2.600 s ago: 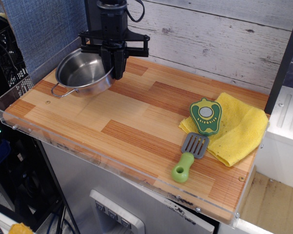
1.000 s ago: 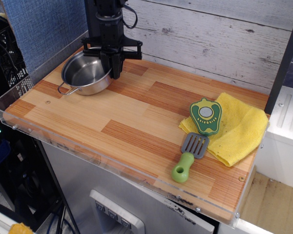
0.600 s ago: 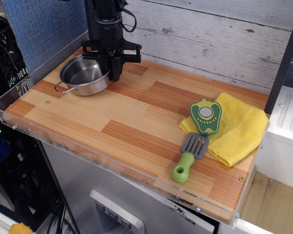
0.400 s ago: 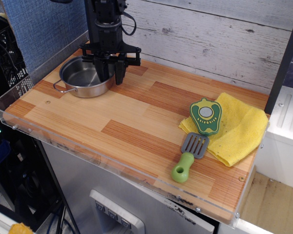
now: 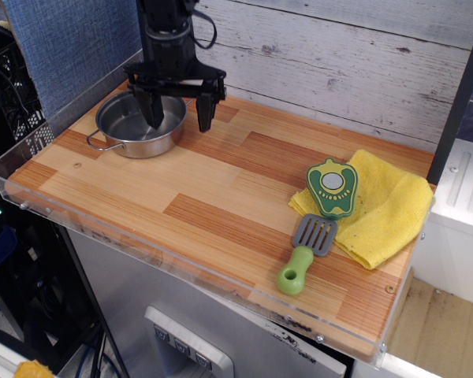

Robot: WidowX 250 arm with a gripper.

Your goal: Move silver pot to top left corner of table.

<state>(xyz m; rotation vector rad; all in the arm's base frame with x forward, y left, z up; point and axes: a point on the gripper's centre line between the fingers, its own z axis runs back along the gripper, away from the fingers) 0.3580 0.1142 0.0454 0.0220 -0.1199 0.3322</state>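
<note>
The silver pot rests flat on the wooden table near its far left corner, one wire handle pointing to the front left. My gripper hangs over the pot's right rim with its jaws spread wide. One finger is over the pot's inside, the other is outside it above the wood. The gripper holds nothing.
A yellow cloth lies at the right with a green toy pepper on it. A green-handled spatula lies at the front right. A clear acrylic rim edges the table. A plank wall stands behind.
The pot was carried tilted in the shut gripper, set down flat at the far left, and the jaws have now opened and let go of its rim.
</note>
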